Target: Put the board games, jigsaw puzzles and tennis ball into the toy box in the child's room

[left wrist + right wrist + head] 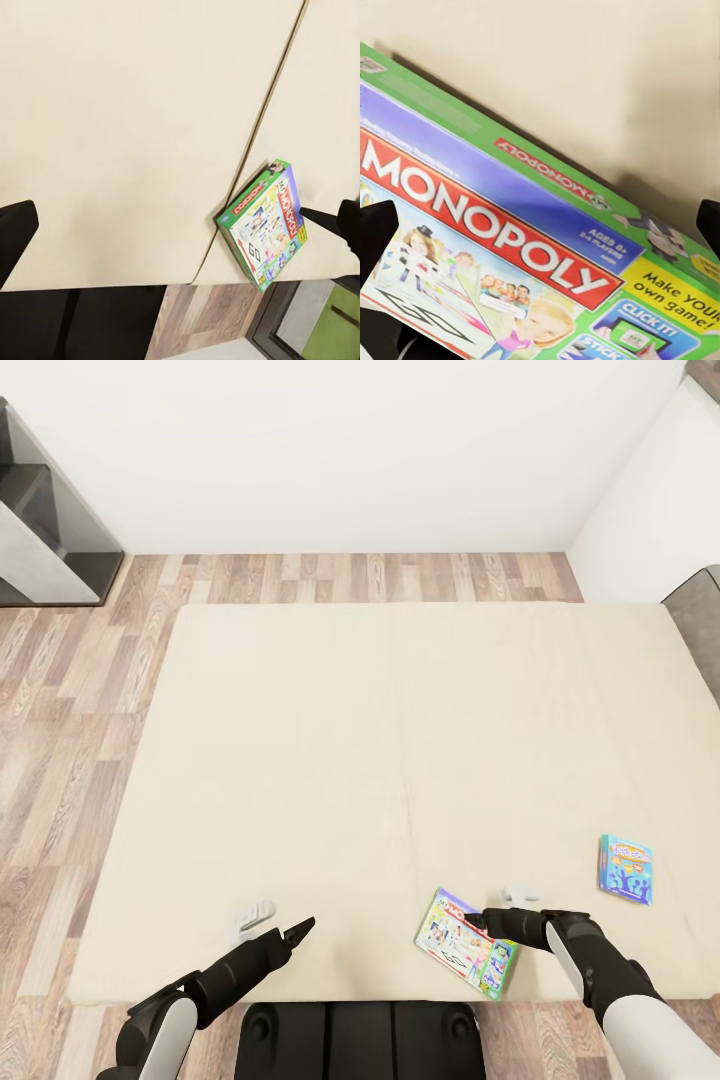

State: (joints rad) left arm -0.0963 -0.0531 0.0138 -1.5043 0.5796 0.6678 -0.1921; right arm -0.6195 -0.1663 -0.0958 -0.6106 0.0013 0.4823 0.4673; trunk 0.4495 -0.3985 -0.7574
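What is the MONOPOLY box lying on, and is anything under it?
The MONOPOLY box lies flat on the beige mattress, near its front edge, with the right pincer over its top edge. Whatever lies beneath the box is covered and cannot be seen.

Two arms with white upper shells and black jointed forearms taper into the slim black left gripper (300, 930) at lower left and right gripper (476, 916) at lower right; a black segmented base spans the bottom centre
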